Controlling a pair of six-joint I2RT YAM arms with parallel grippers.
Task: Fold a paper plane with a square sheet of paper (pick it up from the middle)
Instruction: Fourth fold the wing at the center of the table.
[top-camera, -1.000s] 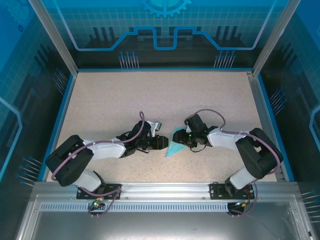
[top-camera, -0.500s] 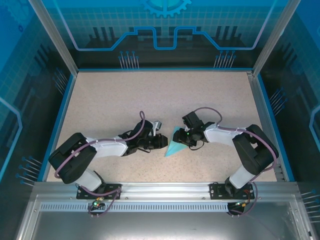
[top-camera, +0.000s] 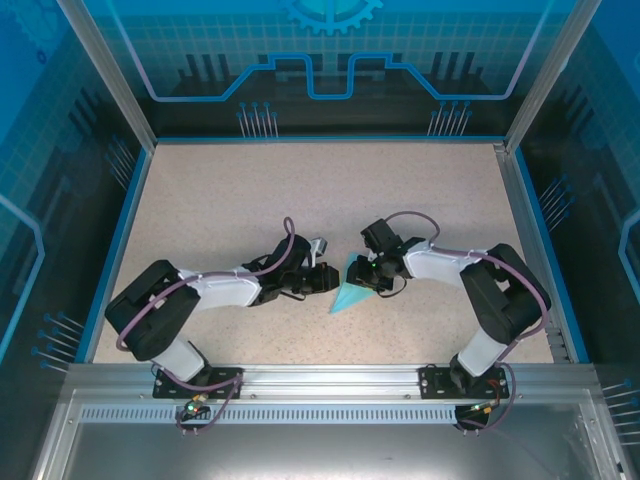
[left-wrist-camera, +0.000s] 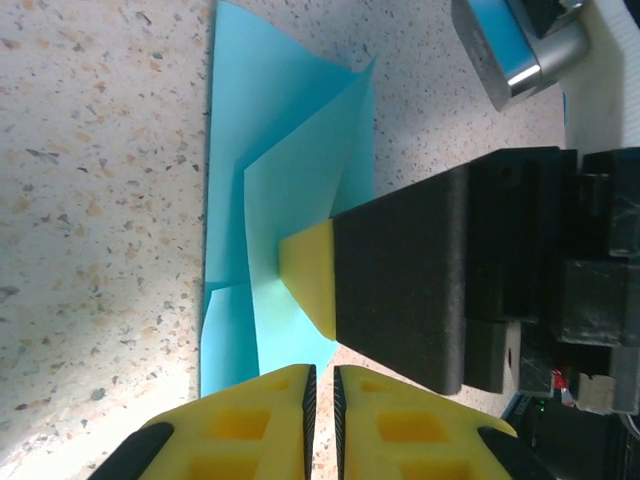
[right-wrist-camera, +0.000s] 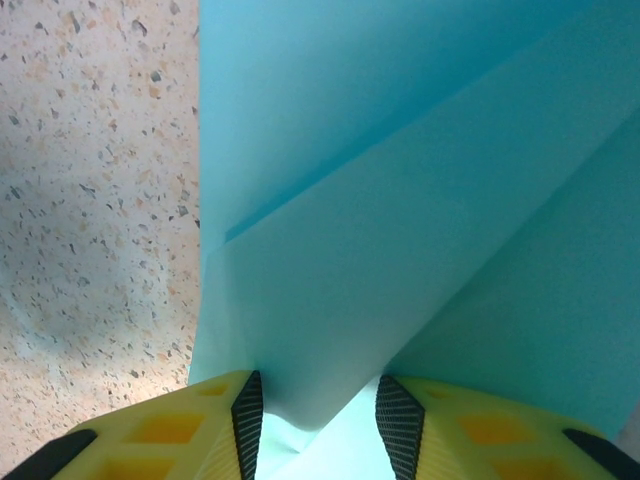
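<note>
Paper: the half-folded turquoise paper (top-camera: 350, 292) lies flat on the speckled table (top-camera: 250, 190), a narrow pointed shape with its tip toward the near rail (top-camera: 330, 380); several layers overlap and one flap stands up off it
Left gripper: the left gripper (top-camera: 328, 280) is low at the paper's left side, its yellow pads drawn almost together with only a slit between; whether a layer of paper sits in that slit I cannot tell
Right gripper: the right gripper (top-camera: 366, 276) is over the paper's right side, jaws part-way apart and astride the raised flap; one of its fingertips (left-wrist-camera: 308, 275) rests on the paper beside a fold line
Step in hand: probably laying that flap over and setting its crease, one arm pinning while the other works
Doing it well: keep the pinning fingertip pressed just beside the fold line so the paper cannot skate; bring the flap down edge to edge before flattening it, then press from the middle of the crease outward; slow, low moves, since thin paper buckles easily
Edges: the paper's long left edge is straight and clean, a good line to match to; its corners look uncrushed
Room: bare table lies on all sides of the paper, widest beyond its far side; the tight spot is directly over it, where the two grippers nearly meet and could knock fingers
</note>
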